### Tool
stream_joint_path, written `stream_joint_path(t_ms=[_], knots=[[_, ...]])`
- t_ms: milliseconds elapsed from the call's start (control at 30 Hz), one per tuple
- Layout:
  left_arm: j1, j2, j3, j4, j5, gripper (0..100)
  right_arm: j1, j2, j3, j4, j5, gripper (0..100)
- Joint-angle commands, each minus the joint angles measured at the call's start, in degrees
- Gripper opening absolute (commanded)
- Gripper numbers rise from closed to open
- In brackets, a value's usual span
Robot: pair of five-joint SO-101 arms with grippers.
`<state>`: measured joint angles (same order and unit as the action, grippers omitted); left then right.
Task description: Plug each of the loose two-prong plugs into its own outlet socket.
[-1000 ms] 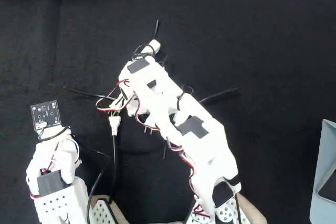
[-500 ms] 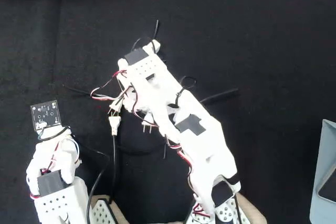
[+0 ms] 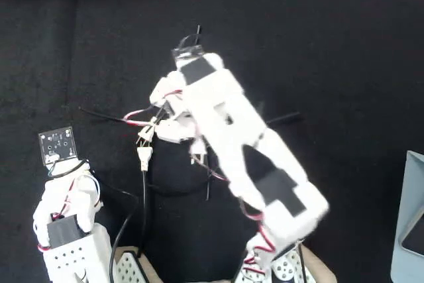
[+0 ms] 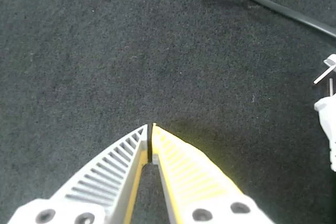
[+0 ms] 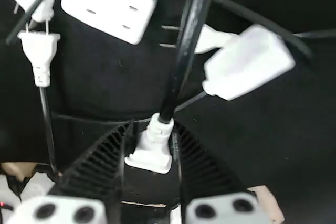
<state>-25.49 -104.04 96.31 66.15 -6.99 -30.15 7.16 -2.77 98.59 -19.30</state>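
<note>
My right gripper (image 5: 152,129) is shut on a white plug (image 5: 151,148) whose black cable (image 5: 186,40) runs away from the fingers. Beyond it hang or lie a white outlet block (image 5: 107,3), a second white block (image 5: 247,61) and a loose two-prong plug (image 5: 38,51). In the high view the right arm (image 3: 225,117) reaches over the table's middle, with the loose plug (image 3: 144,156) to its left and another white plug (image 3: 197,157) under it. My left gripper (image 4: 151,127) is shut on nothing, low over the black cloth; a white plug (image 4: 328,114) lies beside it.
Black cables (image 3: 106,118) trail across the dark cloth around the arms. One cable (image 3: 143,203) runs from the loose plug to the front edge. A grey-blue bin (image 3: 411,230) stands at the right edge. The left arm (image 3: 66,210) sits at the front left.
The right arm has swung and risen, its wrist turning toward the far side, and the white blocks and wires under it stayed in place. The left arm has stayed still.
</note>
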Motion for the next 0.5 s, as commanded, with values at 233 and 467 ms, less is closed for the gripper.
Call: stream_joint_path(t_ms=[233,467], knots=[[-0.4,-0.18,1.01,-1.14,-0.35,3,17.41,-16.22,22.9,-10.37,16.62,1.1],[-0.31,-0.18,1.01,-1.23,-0.35,3,19.69,-16.22,30.73,-21.36,19.16,5.3]])
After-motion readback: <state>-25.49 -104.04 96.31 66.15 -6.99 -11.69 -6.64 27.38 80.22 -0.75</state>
